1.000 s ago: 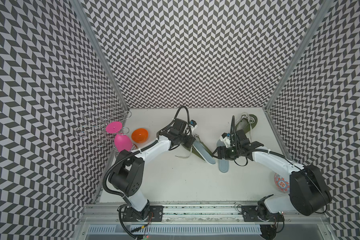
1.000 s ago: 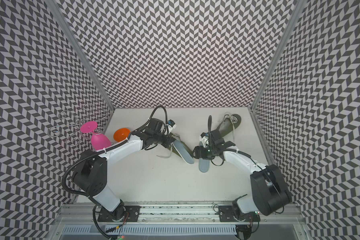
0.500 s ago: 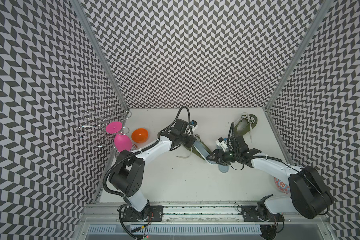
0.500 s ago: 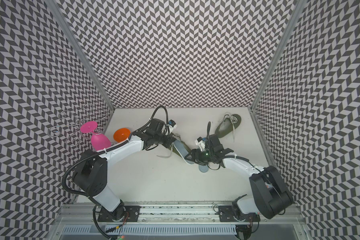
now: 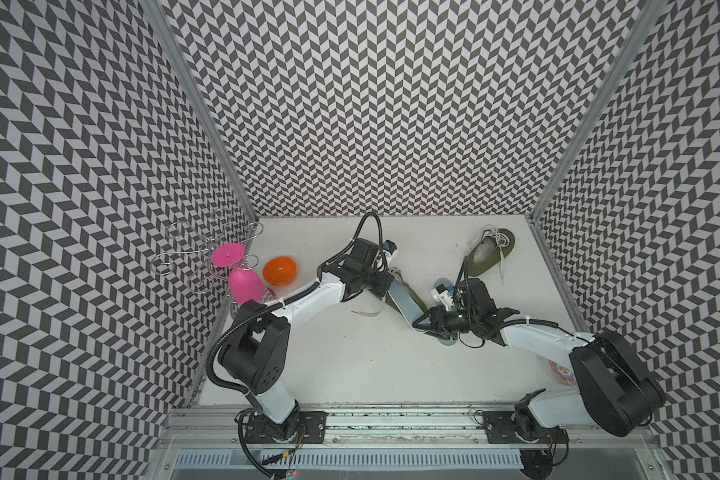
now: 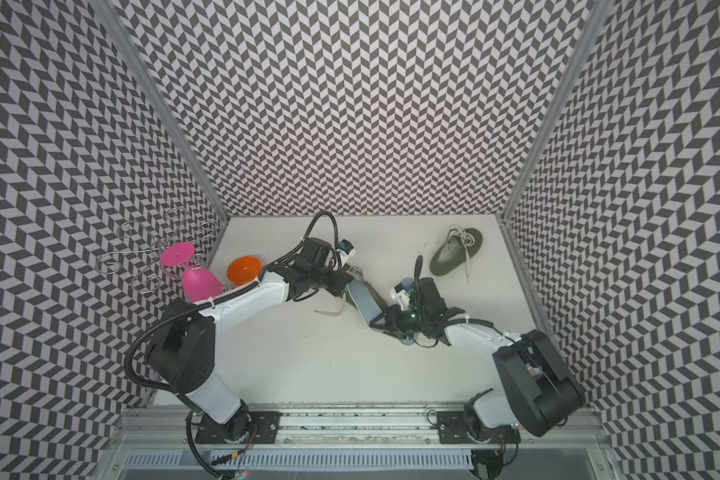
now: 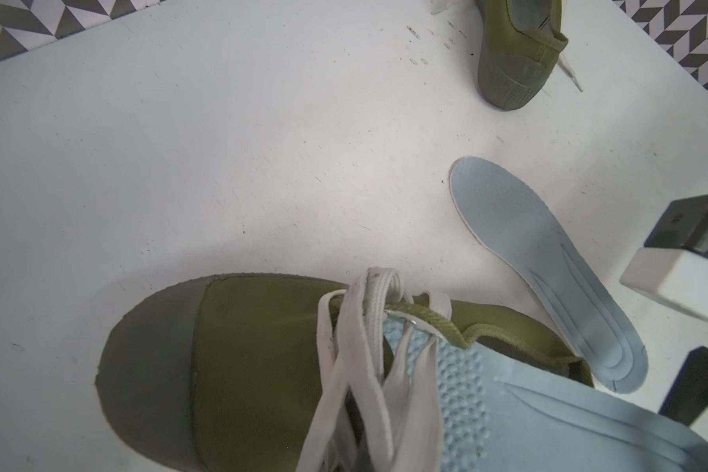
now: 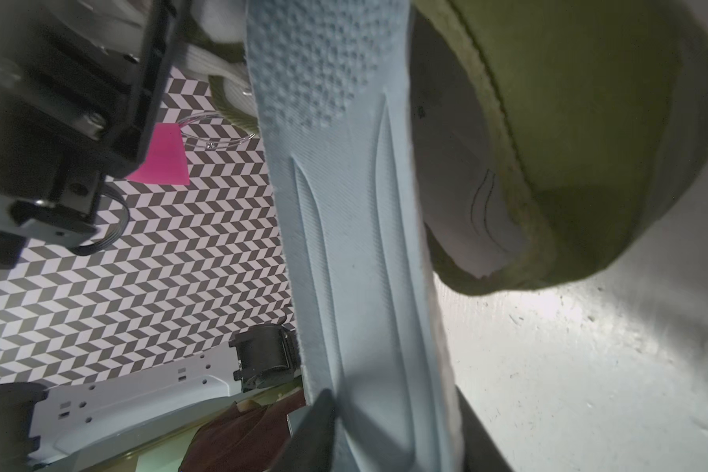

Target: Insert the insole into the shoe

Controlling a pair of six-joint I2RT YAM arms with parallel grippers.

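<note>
The right gripper is closing around the heel of the blue insole, whose front sits inside the olive shoe on the counter. The left gripper, pressed together, sits at its laces.

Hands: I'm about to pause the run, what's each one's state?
Left hand: shut, apparently on the shoe by its laces.
Right hand: fingers flank the insole heel; grip cannot be told.

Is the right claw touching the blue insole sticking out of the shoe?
Touching. In the right wrist view, the insole, poking out of the shoe, runs between the fingers of the right claw, which are still closing.
</note>
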